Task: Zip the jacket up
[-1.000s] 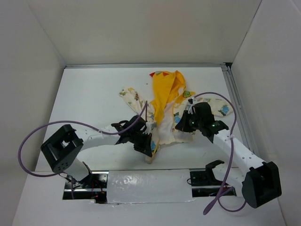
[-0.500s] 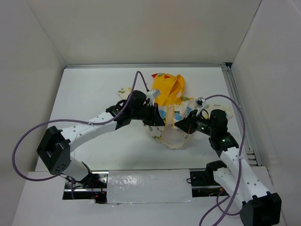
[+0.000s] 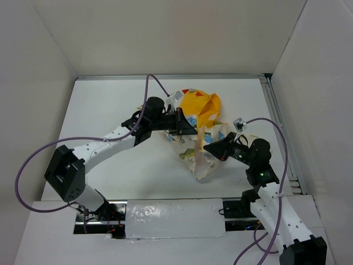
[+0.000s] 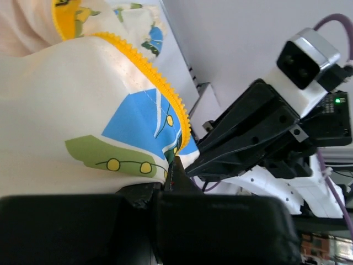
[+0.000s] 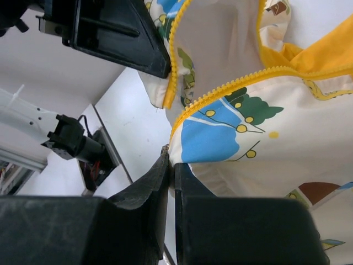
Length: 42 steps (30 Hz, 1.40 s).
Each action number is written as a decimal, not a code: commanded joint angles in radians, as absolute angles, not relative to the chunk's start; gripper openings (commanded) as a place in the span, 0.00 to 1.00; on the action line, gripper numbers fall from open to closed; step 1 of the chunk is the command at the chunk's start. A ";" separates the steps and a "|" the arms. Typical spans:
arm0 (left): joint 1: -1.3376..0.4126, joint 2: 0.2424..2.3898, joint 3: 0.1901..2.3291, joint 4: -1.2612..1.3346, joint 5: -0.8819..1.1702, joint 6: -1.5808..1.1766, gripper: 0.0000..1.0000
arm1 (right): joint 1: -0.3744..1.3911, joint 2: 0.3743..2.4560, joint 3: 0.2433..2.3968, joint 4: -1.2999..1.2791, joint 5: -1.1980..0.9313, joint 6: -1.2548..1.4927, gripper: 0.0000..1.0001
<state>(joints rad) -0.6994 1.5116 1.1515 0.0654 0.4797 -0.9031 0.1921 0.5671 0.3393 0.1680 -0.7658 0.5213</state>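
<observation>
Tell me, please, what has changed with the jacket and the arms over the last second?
The left fingers swung from the near hem toward the far side of the table, pulling the jacket up from lying spread into a hanging bunch. The right fingers mostly rose. Unchanged: both pairs stay shut on the jacket, and its zip stays open.

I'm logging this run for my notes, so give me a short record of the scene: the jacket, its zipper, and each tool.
jacket: bunched, held between both tools above the table
zipper teeth: yellow, two rows apart, not zipped
left tool: shut on the jacket's edge beside the teeth
right tool: shut on the jacket's edge, facing the left tool
</observation>
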 commanded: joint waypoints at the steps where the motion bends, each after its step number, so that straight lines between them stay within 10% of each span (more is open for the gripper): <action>1: -0.693 1.545 1.155 0.228 0.592 -0.982 0.00 | 0.189 0.571 0.321 0.397 -0.796 0.612 0.00; 18: -0.747 1.428 1.058 0.239 0.572 -1.000 0.00 | 0.250 0.575 0.333 0.347 -0.425 0.609 0.00; 42: -0.762 1.284 1.115 0.147 0.368 -0.902 0.00 | 0.281 0.341 0.256 0.492 -0.420 0.629 0.00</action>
